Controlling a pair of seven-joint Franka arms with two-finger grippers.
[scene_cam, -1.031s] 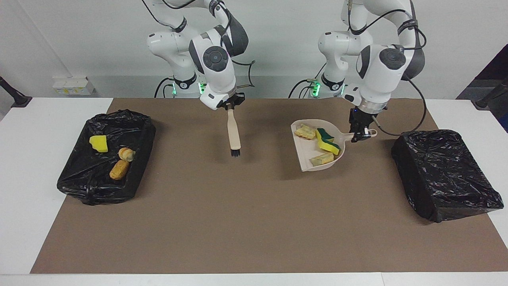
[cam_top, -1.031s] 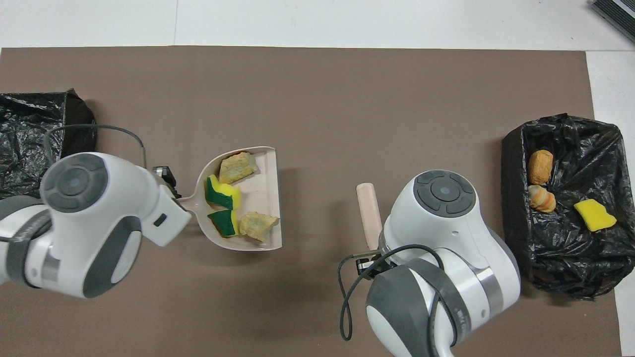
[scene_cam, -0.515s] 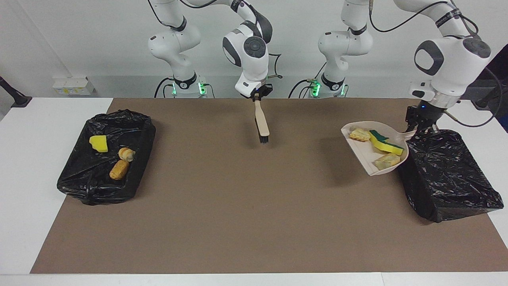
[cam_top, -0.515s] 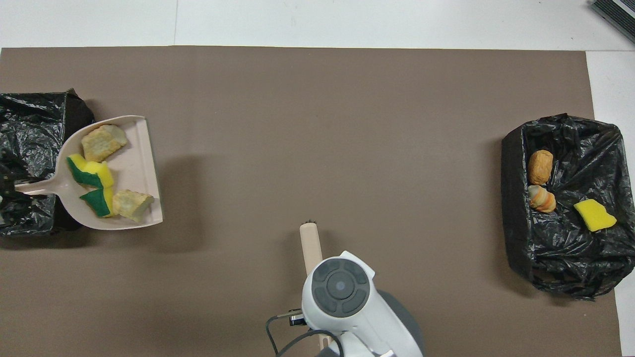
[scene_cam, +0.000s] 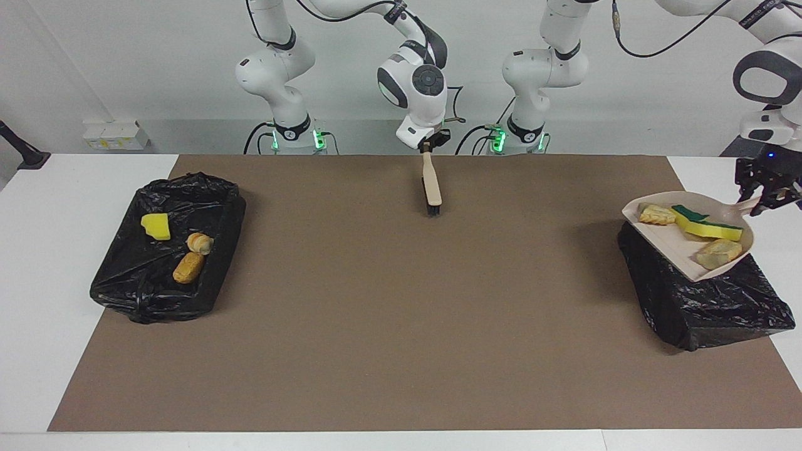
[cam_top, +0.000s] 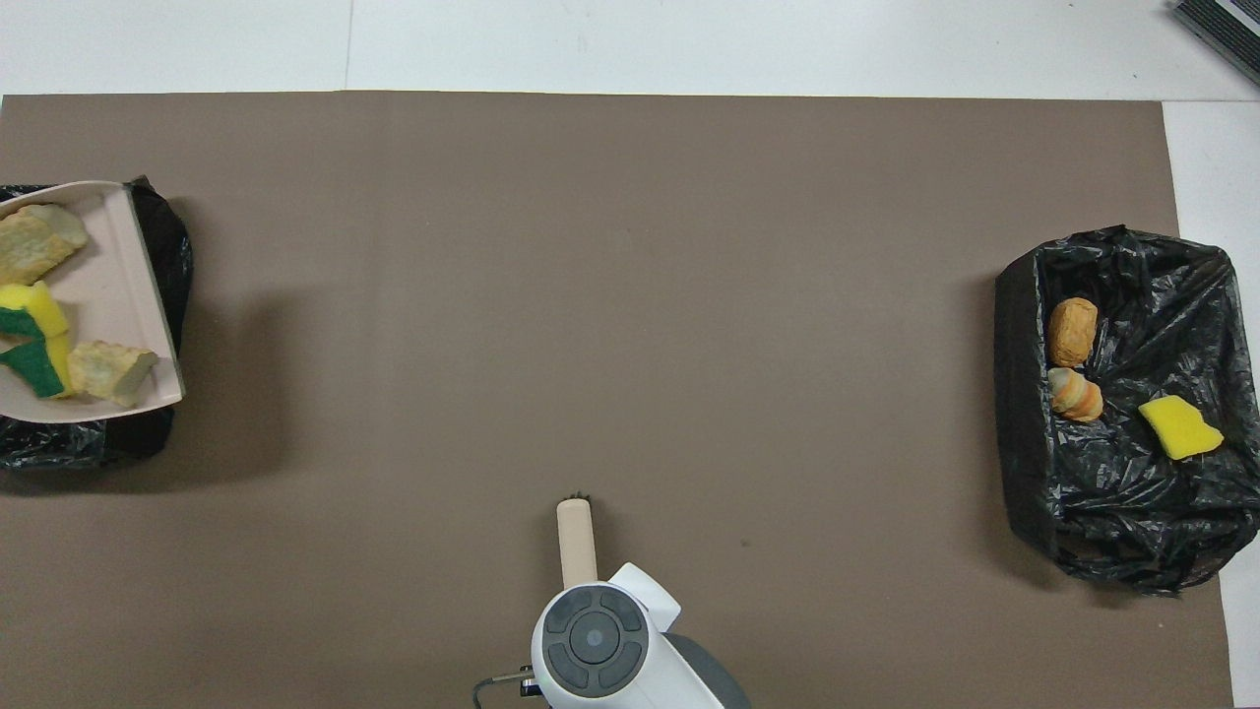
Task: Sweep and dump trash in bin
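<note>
Carried since the earlier frames from mid-mat out to three o'clock of the facing view: dustpan (scene_cam: 664, 241), now held above the lined bin (scene_cam: 702, 307) at the left arm's end of the table; drawn back toward twelve o'clock: brush (scene_cam: 431, 185), hanging bristles-down over the brown mat (scene_cam: 376, 326). Left gripper (scene_cam: 765, 199) clenched on the dustpan's handle; right gripper (scene_cam: 430, 145) clamped on the brush's top end, waiting. Scraps riding in the pan, spread across it, two beige, the rest green-with-yellow. Three scraps (scene_cam: 188, 250) already lying in the second lined bin (scene_cam: 113, 282) at nine o'clock of the facing view. Step in hand, by judgement: dumping. Next move likely calling for a tilt of the pan, open lip down, so that the load slides into the bin rather than onto the mat. Cut off at nine o'clock of the overhead view: the dustpan's handle and the left gripper. Hard to make out: the opening of the bin beneath the pan, and whether pan and liner touch.
</note>
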